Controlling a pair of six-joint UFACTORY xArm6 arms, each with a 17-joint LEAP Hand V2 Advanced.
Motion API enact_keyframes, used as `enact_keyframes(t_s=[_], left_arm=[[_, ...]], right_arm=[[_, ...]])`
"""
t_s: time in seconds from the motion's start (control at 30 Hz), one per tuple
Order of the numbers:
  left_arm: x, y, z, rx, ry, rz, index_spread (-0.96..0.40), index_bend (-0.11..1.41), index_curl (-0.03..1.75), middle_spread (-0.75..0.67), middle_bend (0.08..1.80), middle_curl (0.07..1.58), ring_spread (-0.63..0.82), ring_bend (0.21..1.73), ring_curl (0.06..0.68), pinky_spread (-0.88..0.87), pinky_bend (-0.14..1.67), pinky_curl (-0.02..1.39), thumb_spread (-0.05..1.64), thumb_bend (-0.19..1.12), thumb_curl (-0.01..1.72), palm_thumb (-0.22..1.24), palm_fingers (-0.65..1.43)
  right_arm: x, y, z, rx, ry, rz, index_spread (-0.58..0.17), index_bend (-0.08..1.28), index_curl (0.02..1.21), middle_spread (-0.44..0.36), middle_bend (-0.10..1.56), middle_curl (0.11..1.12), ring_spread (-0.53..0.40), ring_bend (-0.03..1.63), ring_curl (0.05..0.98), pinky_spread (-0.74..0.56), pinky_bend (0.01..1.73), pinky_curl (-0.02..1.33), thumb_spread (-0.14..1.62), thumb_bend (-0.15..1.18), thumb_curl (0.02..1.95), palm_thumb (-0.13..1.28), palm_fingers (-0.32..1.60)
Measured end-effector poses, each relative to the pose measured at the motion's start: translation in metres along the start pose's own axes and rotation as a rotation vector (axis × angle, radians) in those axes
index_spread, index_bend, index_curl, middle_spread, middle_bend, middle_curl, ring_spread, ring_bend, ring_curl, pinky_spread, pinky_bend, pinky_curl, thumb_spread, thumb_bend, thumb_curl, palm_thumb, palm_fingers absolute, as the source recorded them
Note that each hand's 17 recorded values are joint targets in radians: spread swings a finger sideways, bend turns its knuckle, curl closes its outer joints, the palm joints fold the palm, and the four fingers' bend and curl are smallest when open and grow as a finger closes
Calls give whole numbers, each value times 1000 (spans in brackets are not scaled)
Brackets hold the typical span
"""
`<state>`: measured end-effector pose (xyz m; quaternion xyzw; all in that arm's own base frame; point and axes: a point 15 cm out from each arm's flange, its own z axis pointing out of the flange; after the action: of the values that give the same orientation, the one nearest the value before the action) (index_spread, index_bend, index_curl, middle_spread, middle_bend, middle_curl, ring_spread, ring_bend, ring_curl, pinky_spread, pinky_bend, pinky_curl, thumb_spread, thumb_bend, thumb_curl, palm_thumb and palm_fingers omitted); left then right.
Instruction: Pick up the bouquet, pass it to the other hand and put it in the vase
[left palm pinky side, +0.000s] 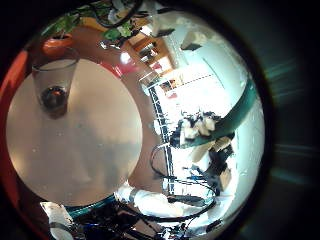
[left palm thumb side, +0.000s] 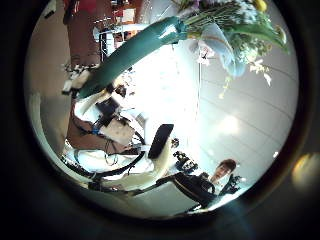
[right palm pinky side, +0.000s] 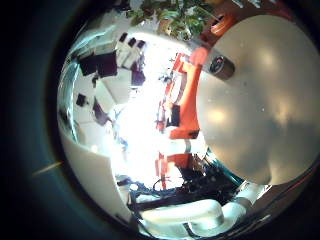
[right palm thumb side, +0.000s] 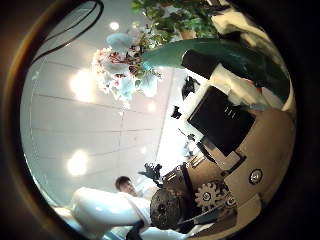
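A bouquet shows in the left thumb side palm view, with its flowers (left palm thumb side: 235, 25) close to the palm. Its wrapped stem (left palm thumb side: 140, 50) runs away to a hand (left palm thumb side: 92, 88) that grips the far end. In the right thumb side palm view the wrapped stem (right palm thumb side: 205, 52) passes close by the right hand's own fingers (right palm thumb side: 225, 115), with the flowers (right palm thumb side: 120, 62) beyond. The left little finger side palm view shows the stem (left palm pinky side: 238, 105), the hand on it (left palm pinky side: 200, 128), and a glass vase (left palm pinky side: 55, 82) upright on a round table (left palm pinky side: 80, 150). The vase (right palm pinky side: 222, 67) also shows in the right little finger side palm view.
The round table (right palm pinky side: 255, 120) stands below both hands, with the vase near its edge. Leafy plants (right palm pinky side: 175, 15) stand beyond the table. A metal rack (left palm pinky side: 160, 130) stands beside the table.
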<state>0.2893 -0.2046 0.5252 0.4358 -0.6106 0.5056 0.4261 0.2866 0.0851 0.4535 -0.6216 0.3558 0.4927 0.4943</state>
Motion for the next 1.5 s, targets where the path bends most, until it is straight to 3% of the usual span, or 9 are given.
enact_keyframes(t_s=[0.23,0.33,0.43,0.53,0.63,0.73,0.9,1.23,1.5], left_arm=[[22,2,6,-81,171,-29,138,160,303,207,415,419,431,624,165,422,232,301,925,-29,336,231,352],[24,0,9,-87,219,-55,30,242,344,15,689,505,214,637,151,257,217,281,937,10,357,345,730],[28,0,10,-118,291,-121,-117,282,386,-143,747,559,-139,900,235,-64,543,373,952,96,414,590,1253],[23,0,11,-139,326,-165,-249,434,473,-256,839,664,-304,1142,353,-252,865,513,934,169,480,803,1382],[17,-2,10,-128,341,-163,-360,619,575,-343,940,734,-371,1294,428,-348,1054,607,930,190,529,904,1296],[20,-9,6,-80,351,-119,-444,761,666,-404,1027,794,-399,1396,477,-407,1170,679,943,201,571,960,1204],[36,-32,-19,34,299,-22,-528,888,788,-460,1117,868,-411,1488,523,-468,1255,759,963,191,628,992,1105],[107,-82,-99,263,58,231,-602,914,945,-507,1166,944,-398,1550,549,-523,1270,860,994,150,714,1009,1036],[91,-102,-130,397,-125,279,-632,887,1031,-524,1161,975,-394,1561,548,-549,1246,918,1008,117,766,1018,1029]], right_arm=[[22,-5,30,-85,39,24,-221,1176,892,-114,1409,731,-171,1494,645,-189,1318,724,947,-7,997,1070,1149],[31,-9,34,-86,51,34,-221,1178,891,-112,1414,730,-172,1493,646,-189,1311,740,948,-10,999,1065,1147],[40,-15,33,-64,80,35,-220,1181,889,-115,1417,729,-174,1492,648,-189,1308,756,951,-12,998,1056,1144],[47,-23,30,-29,107,33,-223,1178,892,-117,1422,730,-176,1494,652,-191,1307,771,971,-31,973,997,1127],[51,-30,24,5,124,30,-231,1133,890,-121,1402,727,-181,1482,649,-203,1311,774,995,-50,928,888,1081],[59,-26,15,42,120,51,-265,968,867,-137,1288,696,-195,1453,634,-270,1276,750,1034,-40,863,812,913],[86,-7,-5,152,73,142,-342,568,742,-162,1026,616,-242,1360,575,-371,1221,685,1058,-29,752,768,354],[106,-4,-39,239,63,175,-418,493,578,-108,745,483,-137,1049,426,77,937,553,1050,-23,636,759,47],[107,-4,-42,244,67,162,-428,410,487,-84,622,416,-53,894,345,305,793,452,1037,-25,586,761,62]])
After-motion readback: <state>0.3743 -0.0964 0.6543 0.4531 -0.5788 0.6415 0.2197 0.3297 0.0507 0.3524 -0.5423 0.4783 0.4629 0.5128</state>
